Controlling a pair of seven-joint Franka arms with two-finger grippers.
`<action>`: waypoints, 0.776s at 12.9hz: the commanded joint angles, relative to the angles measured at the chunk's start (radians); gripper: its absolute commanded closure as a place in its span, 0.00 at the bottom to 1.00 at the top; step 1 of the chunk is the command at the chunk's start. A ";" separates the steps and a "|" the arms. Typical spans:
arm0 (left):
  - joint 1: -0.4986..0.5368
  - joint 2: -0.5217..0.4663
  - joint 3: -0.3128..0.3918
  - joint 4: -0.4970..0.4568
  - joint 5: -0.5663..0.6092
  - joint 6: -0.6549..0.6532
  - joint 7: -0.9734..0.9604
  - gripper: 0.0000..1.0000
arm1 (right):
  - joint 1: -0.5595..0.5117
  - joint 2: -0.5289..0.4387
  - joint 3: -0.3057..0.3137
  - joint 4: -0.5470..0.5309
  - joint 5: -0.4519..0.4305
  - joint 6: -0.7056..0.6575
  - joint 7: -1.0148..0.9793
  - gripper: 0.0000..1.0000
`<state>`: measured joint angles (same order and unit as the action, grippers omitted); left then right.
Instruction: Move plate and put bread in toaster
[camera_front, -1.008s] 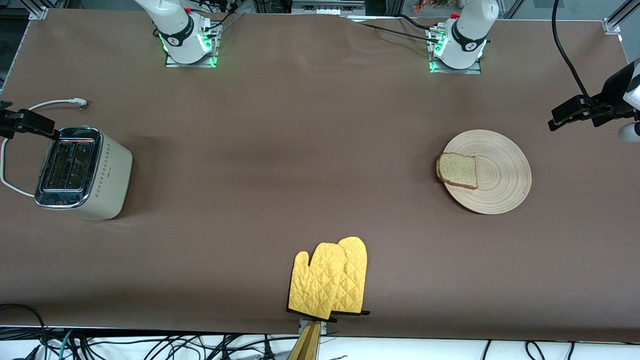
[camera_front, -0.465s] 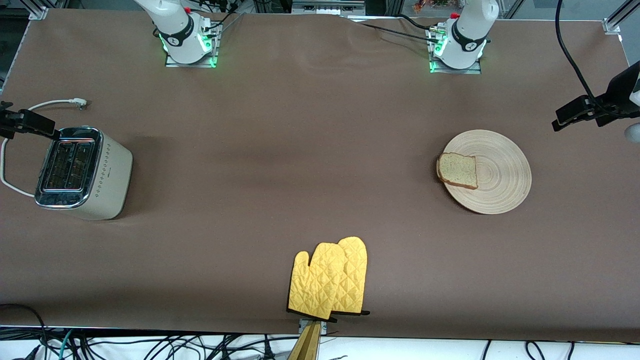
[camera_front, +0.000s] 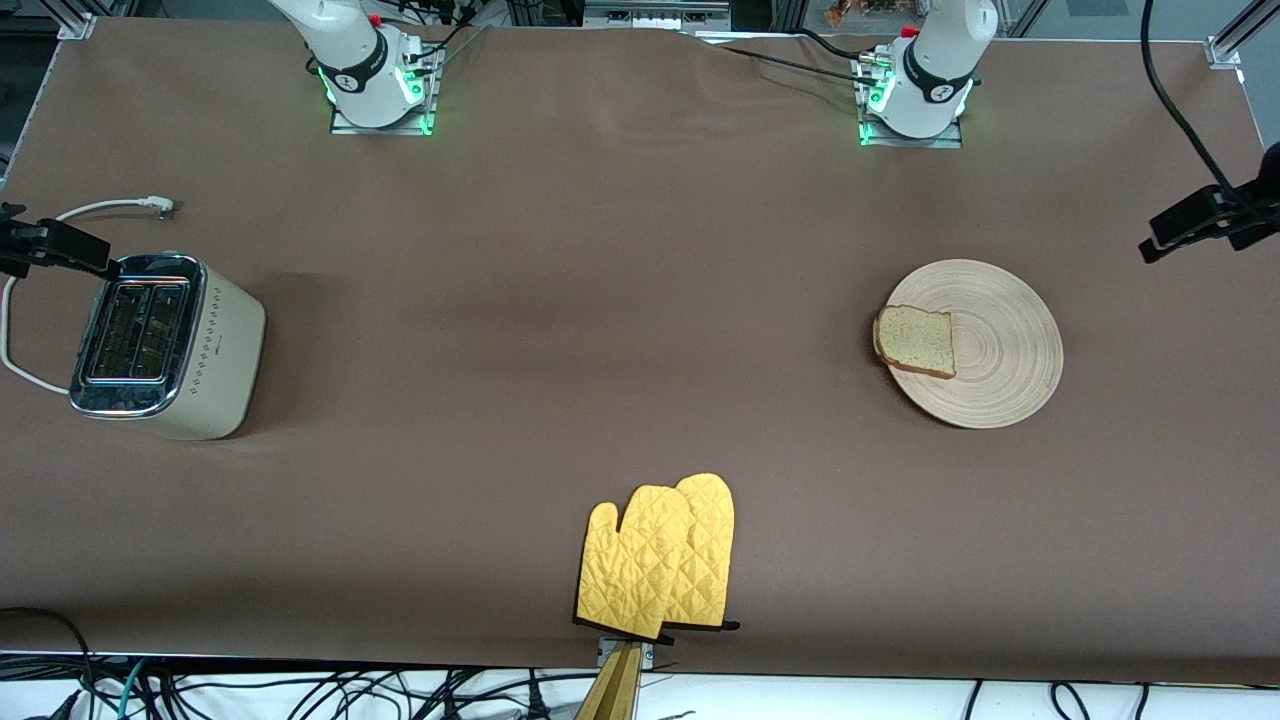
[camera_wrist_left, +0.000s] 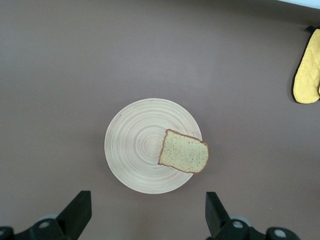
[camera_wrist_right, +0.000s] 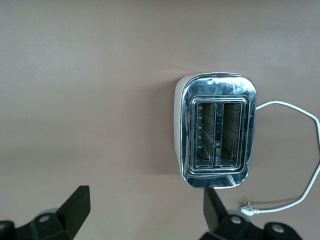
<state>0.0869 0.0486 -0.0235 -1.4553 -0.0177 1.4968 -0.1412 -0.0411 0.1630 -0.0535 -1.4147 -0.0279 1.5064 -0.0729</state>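
The pale wooden plate (camera_front: 1010, 350) lies toward the left arm's end of the table. The bread slice (camera_front: 915, 341) lies on its rim and overhangs the edge that faces the table's middle. The cream toaster (camera_front: 165, 345) with its chrome top stands at the right arm's end, both slots empty. My left gripper (camera_front: 1190, 225) hangs high over the table's end beside the plate, open and empty; its wrist view shows the plate (camera_wrist_left: 132, 150) and the bread (camera_wrist_left: 184, 158) below my left gripper (camera_wrist_left: 147, 215). My right gripper (camera_front: 70, 250) is up beside the toaster (camera_wrist_right: 216, 130), and in its wrist view my right gripper (camera_wrist_right: 145, 212) is open and empty.
A pair of yellow oven mitts (camera_front: 660, 560) lies at the table's edge nearest the front camera, midway along; one mitt shows in the left wrist view (camera_wrist_left: 306, 75). The toaster's white cord (camera_front: 100, 210) loops on the table by the toaster.
My left gripper has drifted outward toward the left arm's end of the table, away from the plate. The right gripper, plate, bread and toaster have not moved.
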 joint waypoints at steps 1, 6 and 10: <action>-0.006 0.011 -0.006 0.027 0.013 -0.009 0.008 0.00 | -0.008 -0.002 0.003 0.003 0.017 0.000 0.013 0.00; -0.015 0.023 -0.013 0.027 0.012 -0.009 0.017 0.00 | -0.009 -0.002 0.001 0.003 0.043 0.002 0.012 0.00; -0.013 0.045 -0.013 0.015 0.013 -0.018 0.015 0.00 | -0.009 -0.002 0.001 0.003 0.040 0.002 0.008 0.00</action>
<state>0.0735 0.0695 -0.0353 -1.4545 -0.0177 1.4923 -0.1402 -0.0428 0.1631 -0.0539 -1.4147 -0.0024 1.5064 -0.0728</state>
